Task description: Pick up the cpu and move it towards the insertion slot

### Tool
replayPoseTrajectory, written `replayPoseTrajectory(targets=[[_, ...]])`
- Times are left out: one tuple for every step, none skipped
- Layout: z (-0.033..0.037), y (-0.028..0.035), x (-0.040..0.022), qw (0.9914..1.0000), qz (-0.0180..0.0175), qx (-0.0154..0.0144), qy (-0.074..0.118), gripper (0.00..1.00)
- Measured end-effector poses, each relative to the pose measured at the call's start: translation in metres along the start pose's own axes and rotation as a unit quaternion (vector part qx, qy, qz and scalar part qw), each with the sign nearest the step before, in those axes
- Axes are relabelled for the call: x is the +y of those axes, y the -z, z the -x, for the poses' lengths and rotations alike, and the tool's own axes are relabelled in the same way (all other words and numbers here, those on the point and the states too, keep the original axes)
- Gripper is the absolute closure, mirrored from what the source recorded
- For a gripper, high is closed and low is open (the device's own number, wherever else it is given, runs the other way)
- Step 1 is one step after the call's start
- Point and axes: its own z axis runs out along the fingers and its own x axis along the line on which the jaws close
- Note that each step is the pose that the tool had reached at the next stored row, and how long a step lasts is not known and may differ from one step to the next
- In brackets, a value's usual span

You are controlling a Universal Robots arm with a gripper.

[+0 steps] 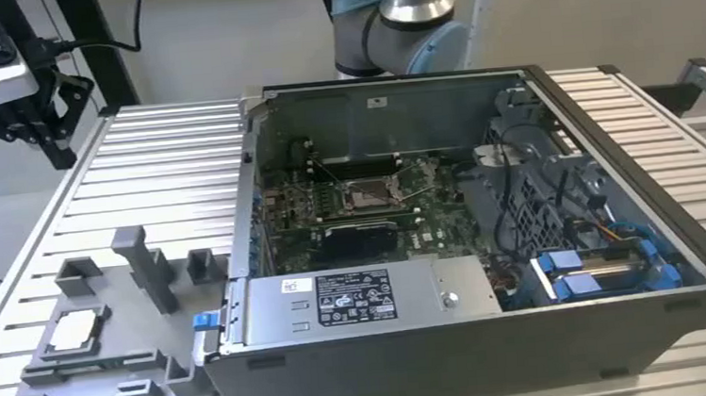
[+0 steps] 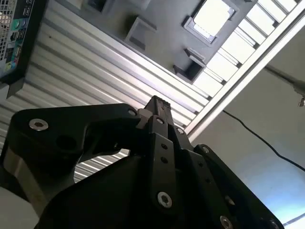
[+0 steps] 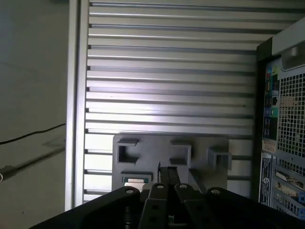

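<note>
The cpu (image 1: 76, 329) lies flat, pale top face up, in a pocket of the grey fixture plate (image 1: 127, 367) at the exterior view's left front. It also shows in the second wrist view as the cpu (image 2: 212, 16) and, partly hidden behind the fingers, in the first wrist view as the cpu (image 3: 135, 181). My gripper (image 1: 35, 133) hangs high above the table's far left corner, well apart from the cpu. Its fingers meet at the tip, shut on nothing, in both wrist views: gripper (image 2: 157, 102), gripper (image 3: 163, 168). The insertion slot (image 1: 370, 193) sits on the green board inside the open computer case.
The open computer case (image 1: 634, 233) fills the table's middle and right, with a silver power-supply box (image 1: 355, 302) along its front. Upright grey fixture blocks (image 1: 143, 262) stand on the plate near the cpu. A ribbed aluminium table (image 1: 161, 166) lies beneath.
</note>
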Motion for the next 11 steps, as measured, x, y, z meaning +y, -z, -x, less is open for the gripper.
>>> replayPoseTrajectory(targets=[[0.0, 0.0, 0.0, 1.0, -0.0002, 0.0, 0.0, 1.0], [0.0, 0.0, 0.0001, 1.0, -0.0004, 0.0, 0.0, 1.0], [0.0, 0.0, 0.0, 1.0, -0.0005, 0.0, 0.0, 1.0], [0.0, 0.0, 0.0, 1.0, -0.0007, 0.0, 0.0, 1.0], [0.0, 0.0, 0.0, 1.0, -0.0009, 0.0, 0.0, 1.0], [-0.0001, 0.0, 0.0001, 1.0, -0.001, 0.0, 0.0, 1.0], [-0.0009, 0.0, 0.0001, 1.0, -0.0011, 0.0001, 0.0, 1.0], [-0.0019, 0.0, -0.0005, 1.0, -0.001, 0.0, 0.0, 1.0], [-0.0033, 0.0, -0.0018, 1.0, -0.001, 0.0, 0.0, 1.0], [-0.0063, 0.0, -0.0042, 1.0, -0.001, 0.0, 0.0, 1.0], [-0.0078, -0.0001, -0.0059, 1.0, -0.001, 0.0, 0.0, 1.0]])
